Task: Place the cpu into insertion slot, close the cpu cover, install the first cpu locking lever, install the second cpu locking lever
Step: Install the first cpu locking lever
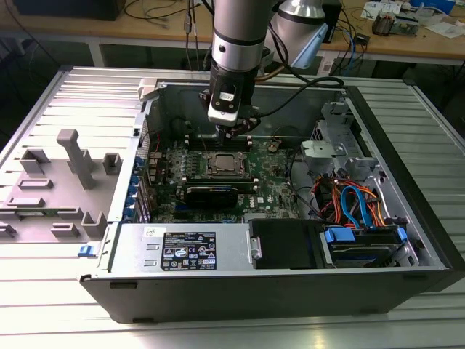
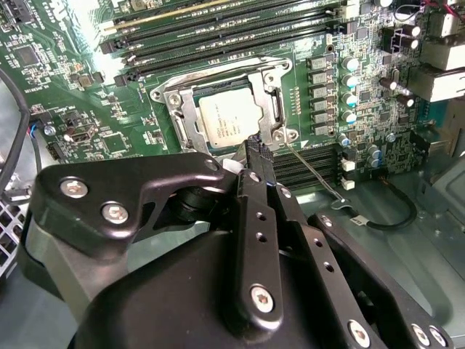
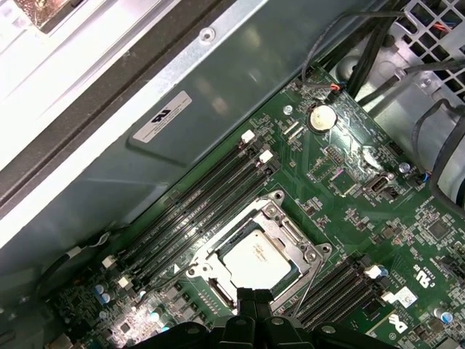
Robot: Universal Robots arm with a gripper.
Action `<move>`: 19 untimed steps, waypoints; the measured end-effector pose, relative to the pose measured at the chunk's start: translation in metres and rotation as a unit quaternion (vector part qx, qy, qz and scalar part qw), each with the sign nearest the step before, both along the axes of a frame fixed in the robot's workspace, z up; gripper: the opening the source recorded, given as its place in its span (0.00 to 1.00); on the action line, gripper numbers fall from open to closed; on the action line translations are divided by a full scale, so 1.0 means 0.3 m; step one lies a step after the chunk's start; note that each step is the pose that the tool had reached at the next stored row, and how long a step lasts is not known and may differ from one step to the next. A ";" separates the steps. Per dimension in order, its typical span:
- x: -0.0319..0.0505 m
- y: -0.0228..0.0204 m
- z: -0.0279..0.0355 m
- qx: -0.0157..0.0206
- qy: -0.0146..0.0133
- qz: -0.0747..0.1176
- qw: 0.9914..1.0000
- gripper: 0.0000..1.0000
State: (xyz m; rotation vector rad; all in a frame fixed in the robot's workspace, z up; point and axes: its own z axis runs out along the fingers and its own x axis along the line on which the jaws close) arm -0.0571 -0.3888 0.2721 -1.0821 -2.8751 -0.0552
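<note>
Silver-grey cpu (image 2: 227, 123) lies flat in the insertion slot (image 2: 275, 109), framed by the lowered cpu cover (image 2: 182, 116), just beneath the jaws. The cover's near edge is hidden behind the jaws, which are clenched together, empty, beside a thin locking lever (image 2: 312, 169); contact cannot be told.

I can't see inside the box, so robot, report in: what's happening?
Hand shut, tips at the cover edge. Cpu seated under the cover. Thin lever juts out beside the hand.
</note>
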 end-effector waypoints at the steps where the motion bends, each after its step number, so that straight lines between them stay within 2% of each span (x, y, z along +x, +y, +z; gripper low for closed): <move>1: 0.000 0.000 0.000 0.000 0.000 0.000 1.000 0.11; 19: 0.000 0.000 0.000 0.000 0.000 0.006 1.000 0.11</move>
